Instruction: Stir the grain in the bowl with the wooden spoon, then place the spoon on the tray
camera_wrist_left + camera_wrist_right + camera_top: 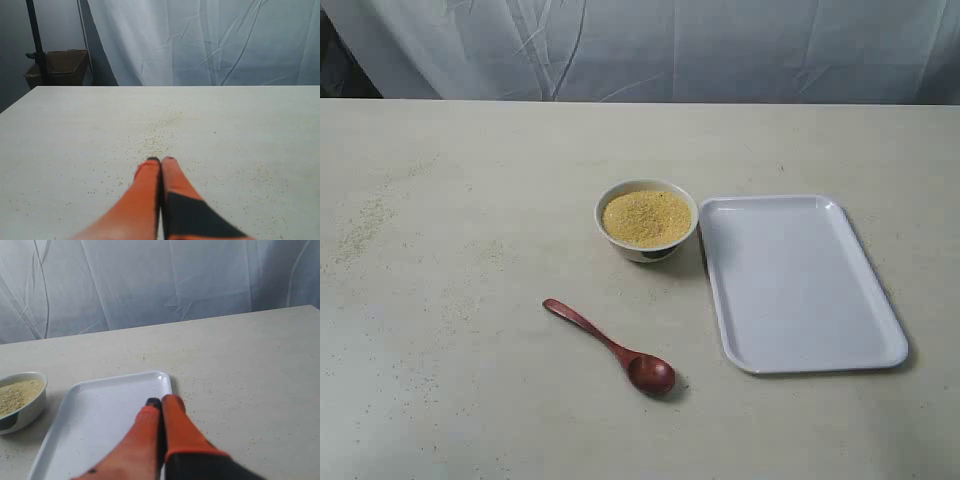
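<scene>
left claw (160, 160) and right claw (161, 401) pinched closed, empty. wooden spoon (610, 347) lies untouched on worktop (440, 380), clear of both. right claw hangs short of bare tray (100, 430), bowl (618, 240) of grain (646, 217) beside it. stirring, placing remain

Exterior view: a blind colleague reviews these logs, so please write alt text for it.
A small white bowl of yellow grain sits just left of an empty white tray. A dark wooden spoon lies on the table nearer the camera, touching neither; no robot arm shows.
</scene>
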Robot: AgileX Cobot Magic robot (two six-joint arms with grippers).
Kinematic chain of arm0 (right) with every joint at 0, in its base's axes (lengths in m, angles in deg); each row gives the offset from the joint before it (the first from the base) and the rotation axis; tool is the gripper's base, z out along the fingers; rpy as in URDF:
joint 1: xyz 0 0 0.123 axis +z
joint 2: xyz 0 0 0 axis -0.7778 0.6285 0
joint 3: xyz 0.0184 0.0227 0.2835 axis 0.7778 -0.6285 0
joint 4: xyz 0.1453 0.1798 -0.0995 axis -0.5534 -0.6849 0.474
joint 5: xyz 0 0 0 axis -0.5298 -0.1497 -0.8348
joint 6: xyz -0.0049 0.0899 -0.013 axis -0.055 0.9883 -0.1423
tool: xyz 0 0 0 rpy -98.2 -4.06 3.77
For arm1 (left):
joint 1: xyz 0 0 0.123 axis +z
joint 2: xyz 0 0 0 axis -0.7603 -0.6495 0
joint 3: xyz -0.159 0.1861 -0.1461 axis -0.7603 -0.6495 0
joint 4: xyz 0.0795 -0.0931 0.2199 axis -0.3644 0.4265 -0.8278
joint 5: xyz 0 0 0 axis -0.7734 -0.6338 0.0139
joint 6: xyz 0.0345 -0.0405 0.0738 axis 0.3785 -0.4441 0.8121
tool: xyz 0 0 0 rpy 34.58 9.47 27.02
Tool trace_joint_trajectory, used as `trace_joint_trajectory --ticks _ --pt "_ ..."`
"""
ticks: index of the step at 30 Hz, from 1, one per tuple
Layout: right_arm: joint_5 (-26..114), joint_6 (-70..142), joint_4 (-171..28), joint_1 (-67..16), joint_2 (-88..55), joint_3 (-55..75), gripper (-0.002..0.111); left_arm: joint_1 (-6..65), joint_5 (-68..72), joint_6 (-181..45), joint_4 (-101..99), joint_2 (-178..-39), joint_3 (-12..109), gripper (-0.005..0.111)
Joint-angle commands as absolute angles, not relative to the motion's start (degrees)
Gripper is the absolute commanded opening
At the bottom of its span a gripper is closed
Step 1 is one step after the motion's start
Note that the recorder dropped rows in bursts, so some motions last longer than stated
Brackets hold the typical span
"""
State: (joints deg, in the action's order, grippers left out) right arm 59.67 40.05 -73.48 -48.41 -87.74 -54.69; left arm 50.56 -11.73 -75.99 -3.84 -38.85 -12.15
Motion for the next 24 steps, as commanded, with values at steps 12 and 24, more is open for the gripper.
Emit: trace_joint_trajectory --ticks 12,24 --pt "50.4 39.8 -73.0 -48.8 -88.1 -54.8 0.000 50.7 -11.7 -76.0 -3.8 -38.6 -12.3 0.000" --pt "31.8 39.8 -73.0 -48.8 -88.1 -54.8 0.000 50.7 -11.7 -76.0 -3.8 -38.6 -12.3 0.000"
